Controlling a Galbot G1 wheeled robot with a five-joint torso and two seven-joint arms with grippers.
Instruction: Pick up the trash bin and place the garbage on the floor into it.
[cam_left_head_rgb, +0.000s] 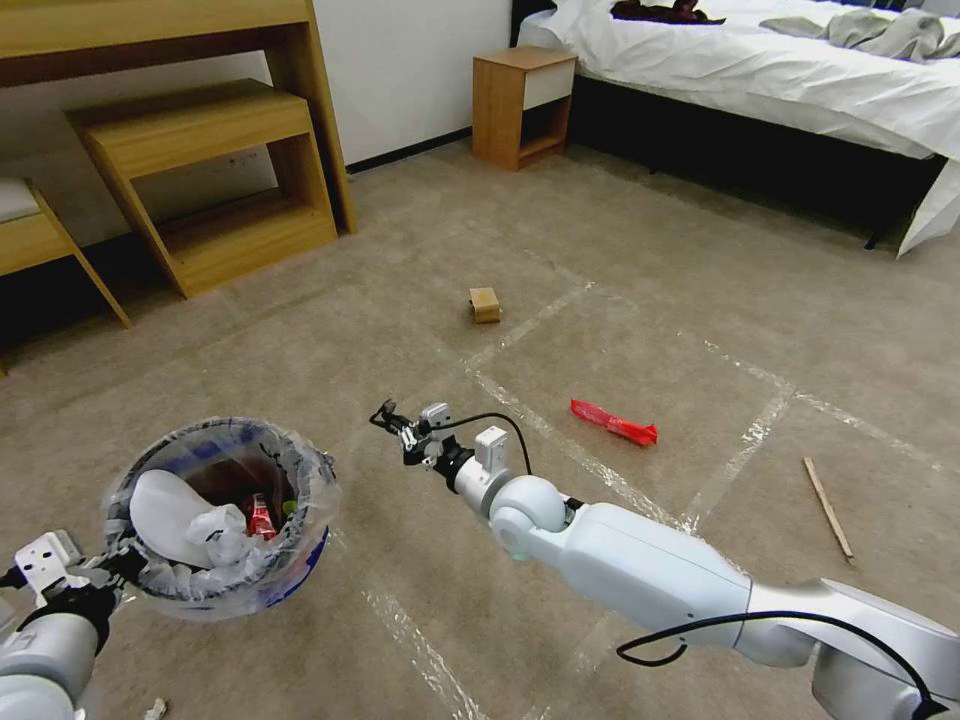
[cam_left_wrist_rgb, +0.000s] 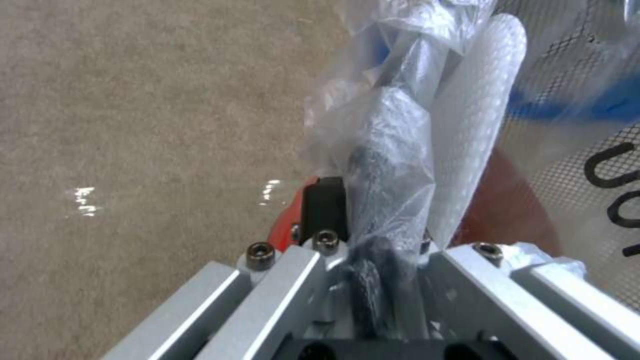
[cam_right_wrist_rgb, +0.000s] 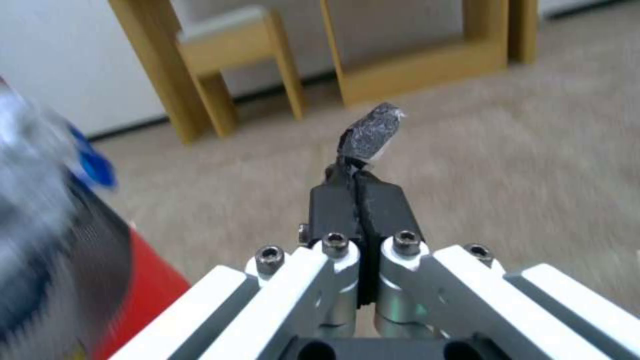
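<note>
Two grippers in use: the left gripper (cam_left_wrist_rgb: 373, 235) has its jaws clamped on the bag-lined rim of the trash bin (cam_left_head_rgb: 222, 515), holding it above the floor (cam_left_head_rgb: 640, 250) at the near left, with a white slipper (cam_left_head_rgb: 165, 515), crumpled paper (cam_left_head_rgb: 222, 535) and a red can (cam_left_head_rgb: 260, 520) inside. The right gripper (cam_right_wrist_rgb: 360, 187) has its jaws pinched shut on a black scrap (cam_right_wrist_rgb: 372, 135), in the air just beside the bin's rim. Three pieces lie on the floor: a tan box (cam_left_head_rgb: 485, 304) toward the bedside cabinet (cam_left_head_rgb: 522, 105), a red wrapper (cam_left_head_rgb: 613, 422) mid-carpet, a thin stick (cam_left_head_rgb: 828, 506) toward the right.
</note>
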